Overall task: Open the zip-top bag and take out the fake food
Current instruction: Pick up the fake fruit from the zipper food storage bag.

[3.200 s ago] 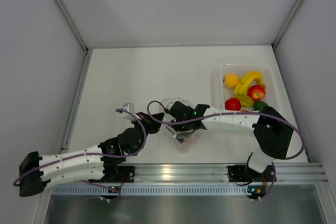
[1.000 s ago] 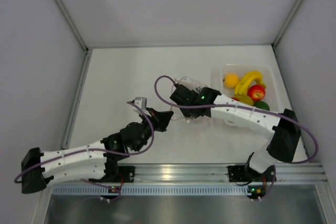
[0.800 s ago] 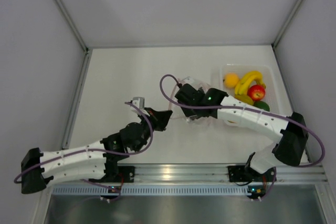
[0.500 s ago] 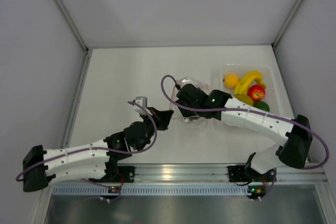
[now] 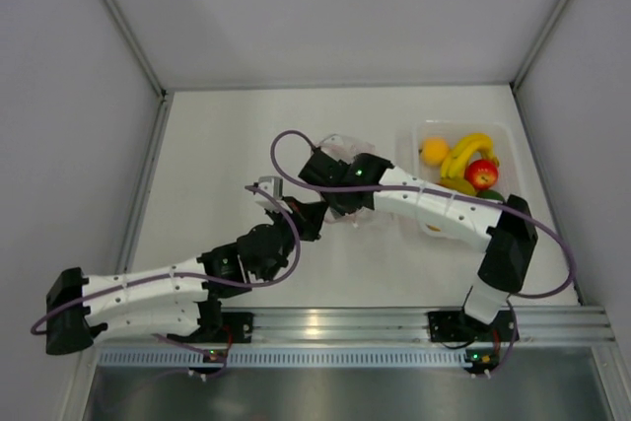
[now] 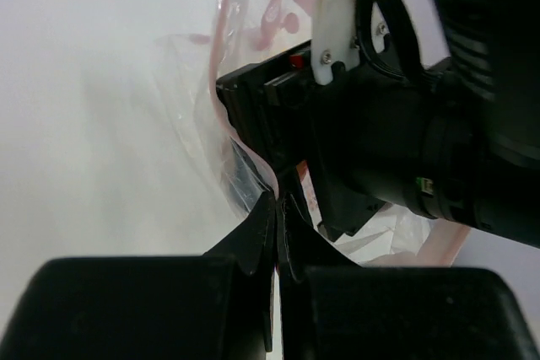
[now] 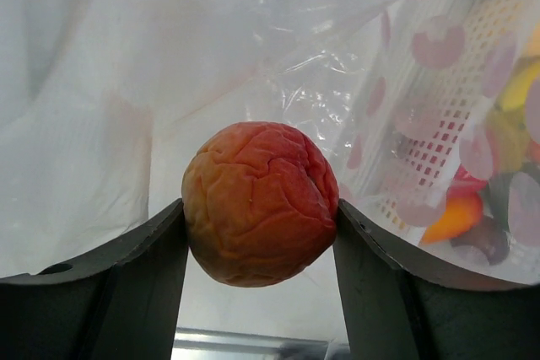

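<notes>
Shows bag (image 6: 221, 82) held open, rim pinched in left gripper (image 6: 277, 208), right gripper (image 7: 257, 208) clamping peach (image 7: 257, 183) inside, not yet withdrawn; other fruit (image 5: 463, 160) already in tray (image 5: 409, 135).

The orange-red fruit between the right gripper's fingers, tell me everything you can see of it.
The fruit is a round ball, orange on its left side shading to red on its right. Its skin is wrinkled and creased and looks matte and rubbery. It appears whole. The right gripper pinches it at its widest part, with a dark finger pressed against each side. Clear, crinkly plastic of the bag, printed with pink spots, lies behind it; whether the plastic touches the fruit cannot be told.
</notes>
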You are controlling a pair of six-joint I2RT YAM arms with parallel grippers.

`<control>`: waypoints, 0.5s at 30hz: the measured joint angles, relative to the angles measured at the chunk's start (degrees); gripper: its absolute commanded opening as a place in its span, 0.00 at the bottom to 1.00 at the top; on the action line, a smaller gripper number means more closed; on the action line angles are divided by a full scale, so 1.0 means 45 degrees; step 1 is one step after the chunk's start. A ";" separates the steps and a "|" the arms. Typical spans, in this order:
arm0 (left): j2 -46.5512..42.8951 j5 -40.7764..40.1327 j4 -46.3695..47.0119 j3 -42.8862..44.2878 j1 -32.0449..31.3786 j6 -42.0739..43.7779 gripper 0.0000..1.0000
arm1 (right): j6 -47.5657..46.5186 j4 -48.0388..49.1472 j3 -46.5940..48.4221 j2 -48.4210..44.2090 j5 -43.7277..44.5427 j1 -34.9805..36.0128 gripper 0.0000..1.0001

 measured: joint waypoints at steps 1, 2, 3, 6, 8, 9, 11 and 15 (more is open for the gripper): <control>0.0058 -0.0180 -0.0092 0.0049 -0.0131 0.0092 0.00 | 0.0063 -0.0126 0.0146 0.0199 -0.0010 0.0005 0.11; 0.0107 -0.0311 -0.0146 0.0087 -0.0223 0.0194 0.00 | 0.0165 -0.0262 0.0335 0.0442 -0.0019 0.0005 0.11; 0.0180 -0.0481 -0.0165 0.0117 -0.0355 0.0306 0.00 | 0.0253 -0.0355 0.0471 0.0612 -0.0044 0.0005 0.11; 0.0529 -0.0884 -0.0214 0.0282 -0.0743 0.0486 0.00 | 0.0559 -0.0646 0.0918 0.0957 -0.0010 0.0005 0.10; 0.0899 -0.1258 -0.0199 0.0476 -0.1030 0.0631 0.00 | 0.0724 -0.0986 0.1331 0.1103 0.0044 -0.0005 0.09; 0.1107 -0.1588 -0.0199 0.0607 -0.1234 0.0733 0.00 | 0.0782 -0.1122 0.1496 0.1137 0.0083 -0.0010 0.09; 0.1433 -0.2171 -0.0194 0.0835 -0.1622 0.0933 0.00 | 0.0913 -0.1311 0.1632 0.1137 0.0146 -0.0058 0.09; 0.2040 -0.3055 -0.0117 0.1049 -0.2215 0.1044 0.00 | 0.0986 -0.1433 0.1627 0.1107 0.0058 -0.0243 0.08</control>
